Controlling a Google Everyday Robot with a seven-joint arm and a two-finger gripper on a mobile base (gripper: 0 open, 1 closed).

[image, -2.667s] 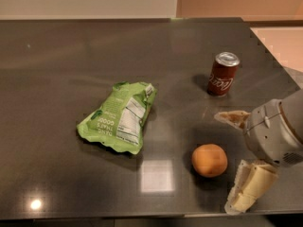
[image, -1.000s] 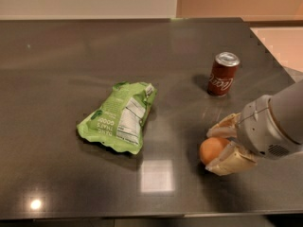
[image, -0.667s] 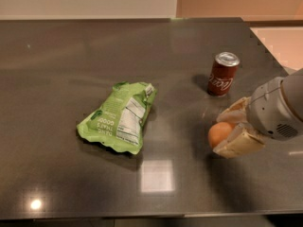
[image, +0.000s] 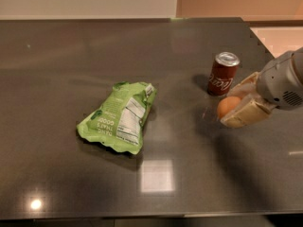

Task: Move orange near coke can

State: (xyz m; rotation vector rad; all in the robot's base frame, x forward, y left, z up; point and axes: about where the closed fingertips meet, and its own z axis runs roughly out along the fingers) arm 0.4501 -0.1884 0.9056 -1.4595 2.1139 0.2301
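The orange (image: 228, 106) is a small round fruit held between the two cream fingers of my gripper (image: 235, 104), which comes in from the right edge. It hangs a little above the dark table, just in front and to the right of the coke can (image: 223, 73). The can is dark red with white lettering and a silver top, and stands upright. A small gap shows between the orange and the can.
A green crinkled chip bag (image: 120, 116) lies flat on the dark grey table (image: 71, 56), left of the can. The table's right edge (image: 265, 56) runs to the right of the can. A wall rises beyond the far edge.
The gripper closed around the orange at the front right, lifted it and carried it back toward the can. The can and the bag have not moved.
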